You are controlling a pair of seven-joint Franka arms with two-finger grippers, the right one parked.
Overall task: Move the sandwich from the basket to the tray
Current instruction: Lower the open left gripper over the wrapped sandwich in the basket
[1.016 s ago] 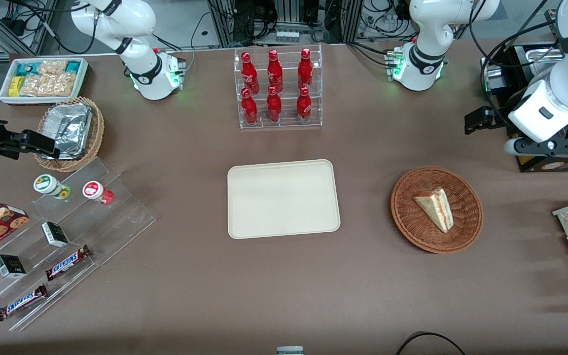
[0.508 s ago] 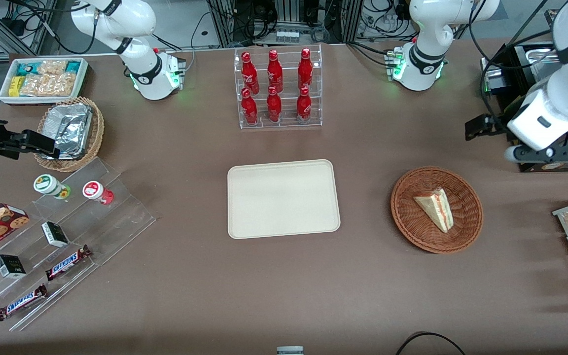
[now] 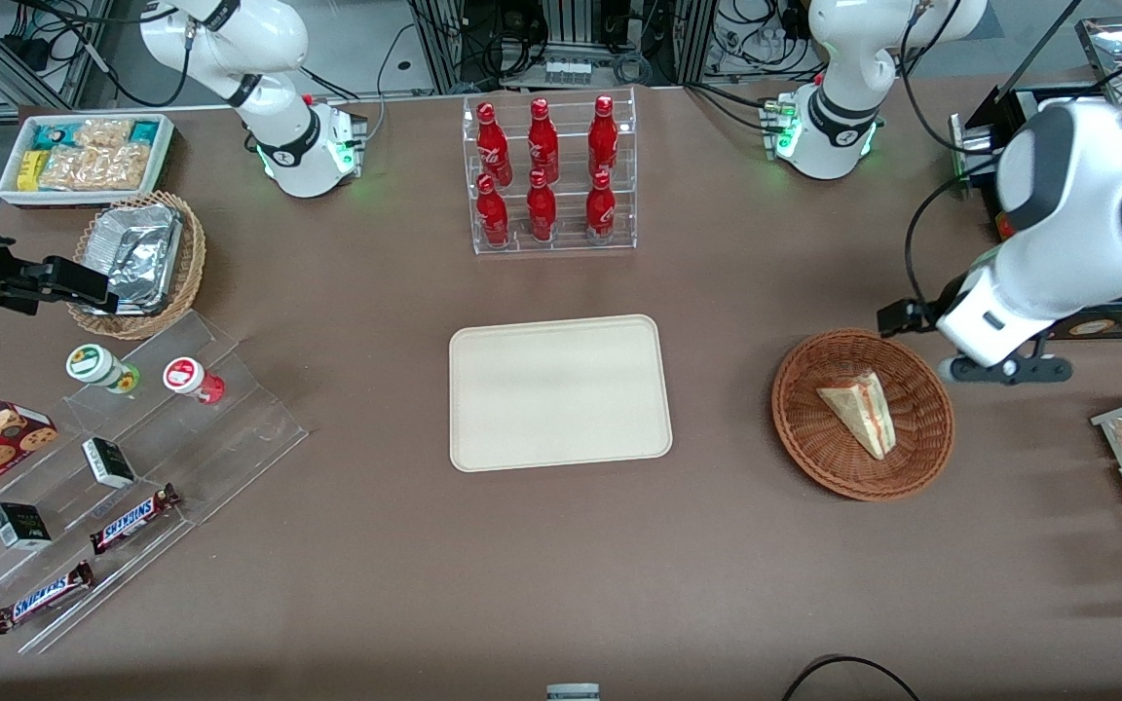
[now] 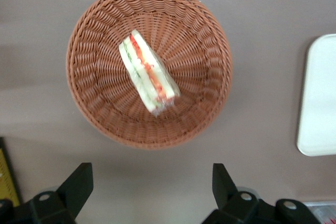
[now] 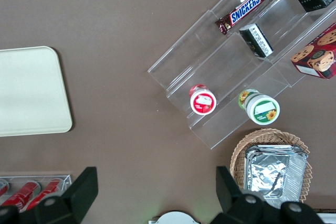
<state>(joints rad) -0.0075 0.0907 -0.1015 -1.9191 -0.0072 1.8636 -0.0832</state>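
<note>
While the small triangular sandwich (image 4: 148, 72), pale bread with red, orange and green filling showing along one edge, lies on its side in the middle of the round reddish-brown woven wicker basket (image 4: 100, 35), the left arm's black two-finger gripper (image 4: 152, 187) hangs high above the table just outside the basket's rim, its jaws spread wide with nothing between them. Judged from its looks, the wedge is light, soft and easily crushed, and what seems a clear wrap may make it slippery; the safest hold would be a gentle pinch across the two flat bread faces near the thick middle, not on the thin tip or the filling edge. From where the jaws hang, the flat cream-beige rectangular tray (image 3: 559, 391) with rounded corners lies well apart, past the basket toward the parked arm's end of the table, and it is bare. Compared with a second ago, the arm has swung much closer to the basket, while sandwich, basket and tray have not shifted.
</note>
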